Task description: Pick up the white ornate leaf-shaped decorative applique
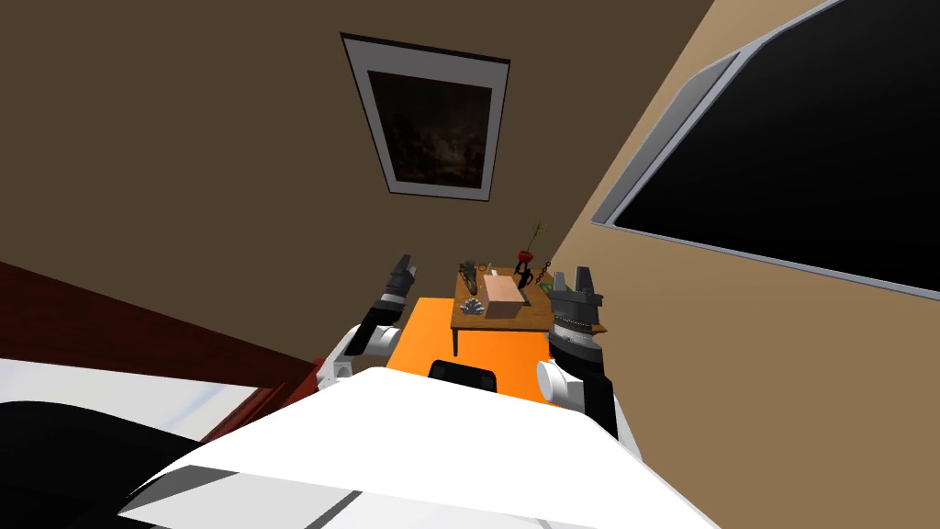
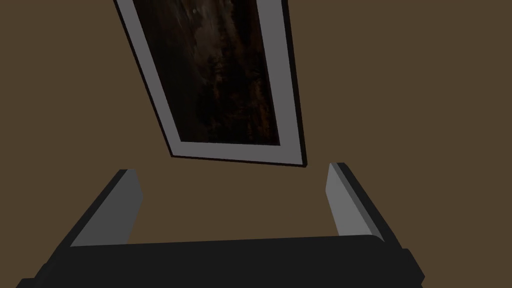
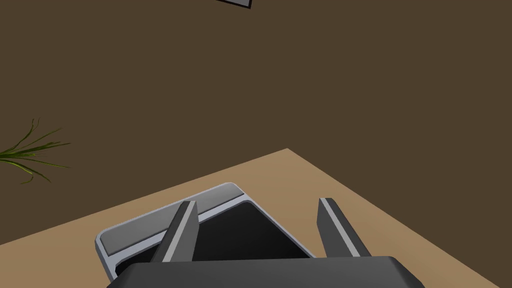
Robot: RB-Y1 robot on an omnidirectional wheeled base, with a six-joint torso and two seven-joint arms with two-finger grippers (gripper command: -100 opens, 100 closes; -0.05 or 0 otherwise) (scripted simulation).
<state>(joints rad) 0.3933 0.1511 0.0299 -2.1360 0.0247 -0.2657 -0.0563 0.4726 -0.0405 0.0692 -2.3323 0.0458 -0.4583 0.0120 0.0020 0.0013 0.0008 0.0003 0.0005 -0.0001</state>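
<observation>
The pale leaf-shaped applique (image 1: pixel 473 306) lies on the near left corner of a small wooden table (image 1: pixel 532 321) straight ahead of me in the head view. My left gripper (image 1: pixel 403 263) is raised to the left of the table, apart from the applique; in its wrist view the left gripper (image 2: pixel 232 170) stands open with nothing between its fingers. My right gripper (image 1: pixel 570 274) hovers by the table's right edge. Its wrist view shows the right gripper (image 3: pixel 257 201) open and holding nothing.
On the table a pinkish box (image 1: pixel 501 296) sits right beside the applique. Behind it are a black vase with a red flower (image 1: pixel 524 266) and a dark ornament (image 1: pixel 468 272). An orange rug (image 1: pixel 422 335) lies beneath. A black shape (image 1: pixel 464 375) stands before the table.
</observation>
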